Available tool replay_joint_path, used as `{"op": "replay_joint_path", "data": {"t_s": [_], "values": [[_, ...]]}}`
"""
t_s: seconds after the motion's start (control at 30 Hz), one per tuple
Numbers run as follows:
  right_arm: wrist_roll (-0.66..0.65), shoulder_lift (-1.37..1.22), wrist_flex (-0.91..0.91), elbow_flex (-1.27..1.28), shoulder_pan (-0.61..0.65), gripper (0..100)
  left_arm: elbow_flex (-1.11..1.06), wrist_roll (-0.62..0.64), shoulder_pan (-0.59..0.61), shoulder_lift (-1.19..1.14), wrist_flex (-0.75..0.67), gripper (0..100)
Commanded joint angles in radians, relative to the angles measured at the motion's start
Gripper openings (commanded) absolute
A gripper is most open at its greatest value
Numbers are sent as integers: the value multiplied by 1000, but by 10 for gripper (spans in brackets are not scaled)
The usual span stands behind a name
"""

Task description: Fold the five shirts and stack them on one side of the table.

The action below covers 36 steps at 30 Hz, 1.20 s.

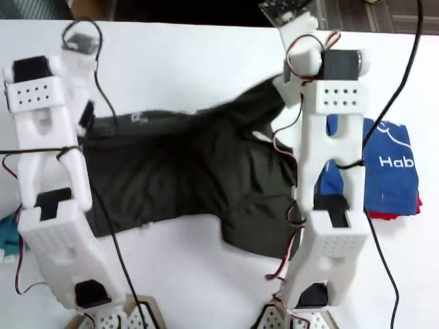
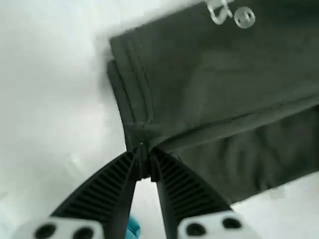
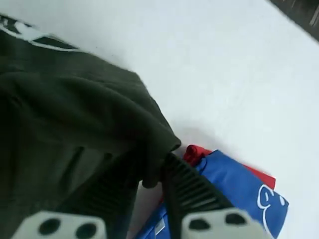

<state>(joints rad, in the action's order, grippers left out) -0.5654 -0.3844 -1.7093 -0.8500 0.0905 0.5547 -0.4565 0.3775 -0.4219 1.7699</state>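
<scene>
A dark green shirt [image 1: 192, 171] lies spread and rumpled across the middle of the white table [image 1: 192, 62]. My left gripper [image 2: 142, 159] is shut on a seam at the shirt's [image 2: 224, 89] edge; in the high view it sits at the shirt's left side [image 1: 86, 118]. My right gripper [image 3: 154, 172] is shut on a bunched fold of the same shirt [image 3: 65, 114], lifted a little at the shirt's far right corner [image 1: 282, 88]. A folded blue shirt [image 1: 387, 164] lies on a red one [image 1: 392, 216] at the right side of the table.
The blue shirt [image 3: 234, 184] and red shirt [image 3: 194, 152] lie close beside my right gripper. A teal cloth [image 1: 8, 233] shows at the table's left edge. Cables run along both arms. Bare white table stretches beyond the dark shirt and in front of it.
</scene>
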Motion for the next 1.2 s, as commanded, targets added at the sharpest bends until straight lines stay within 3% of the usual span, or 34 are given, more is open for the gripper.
{"op": "replay_joint_path", "data": {"t_s": [0.0, 0.23, 0.67, 1.17], "values": [[0, 174, -1, 115, -1, 22, -105, -32, 3, 147, 14, 24], [-8, 349, 21, 420, -8, 22, -337, -35, 6, 269, -28, 24], [-43, 644, 268, 1031, -79, 22, -613, -35, 6, 374, -118, 24], [-44, 829, 328, 1290, -77, 22, -812, -64, 9, 446, -163, 24]]}}
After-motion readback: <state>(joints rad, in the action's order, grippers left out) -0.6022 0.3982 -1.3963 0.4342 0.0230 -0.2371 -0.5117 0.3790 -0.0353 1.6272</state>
